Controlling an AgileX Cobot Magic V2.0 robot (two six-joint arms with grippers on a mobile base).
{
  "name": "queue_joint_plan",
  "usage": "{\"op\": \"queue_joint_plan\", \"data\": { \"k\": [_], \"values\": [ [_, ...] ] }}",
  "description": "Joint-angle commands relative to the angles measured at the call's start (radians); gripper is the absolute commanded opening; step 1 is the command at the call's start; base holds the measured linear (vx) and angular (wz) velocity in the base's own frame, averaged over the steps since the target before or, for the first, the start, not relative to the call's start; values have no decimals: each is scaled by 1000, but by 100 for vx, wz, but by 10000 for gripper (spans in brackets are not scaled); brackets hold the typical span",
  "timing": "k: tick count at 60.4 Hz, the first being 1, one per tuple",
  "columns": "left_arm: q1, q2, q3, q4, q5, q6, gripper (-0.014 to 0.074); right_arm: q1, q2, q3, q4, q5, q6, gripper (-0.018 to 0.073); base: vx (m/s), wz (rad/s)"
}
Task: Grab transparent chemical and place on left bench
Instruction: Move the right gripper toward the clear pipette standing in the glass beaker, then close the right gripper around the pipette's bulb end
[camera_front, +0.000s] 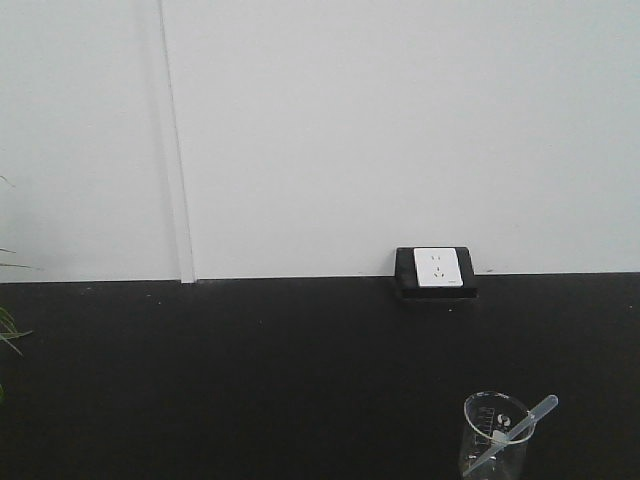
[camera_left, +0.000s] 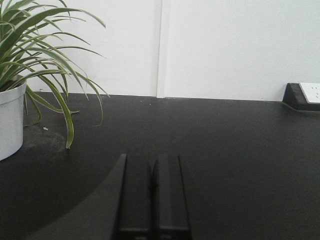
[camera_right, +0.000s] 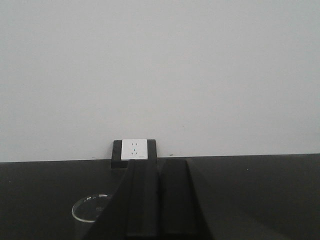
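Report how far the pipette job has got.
Nothing looks done: the thin translucent plastic pipette leans in the clear glass beaker on the black benchtop with the white wall socket. Nothing is in hand: left gripper and right gripper have jaws shut, empty. Left: grasp it, carry it to the left bench, not in view.

The matte black benchtop carries a glass beaker at lower right, a socket box at its back edge, and a white-potted plant at left.
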Motion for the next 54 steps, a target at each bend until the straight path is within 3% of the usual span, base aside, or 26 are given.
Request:
{"op": "queue_joint_plan", "data": {
  "k": [1,27,41,54],
  "values": [
    [-2,-19,16,-1,-78,-8,-3,0,125,-99,-31,-90,0,-4,0,0],
    [-2,-19,16,-1,-78,-8,-3,0,737,-147,-30,-577,0,10,0,0],
    [-2,-19,16,-1,-78,-8,-3,0,1037,-234,-39,-652,16,99,0,0],
    [-2,-19,16,-1,-78,-8,-3,0,1244,-336,-44,-718,17,251,0,0]
  ]
}}
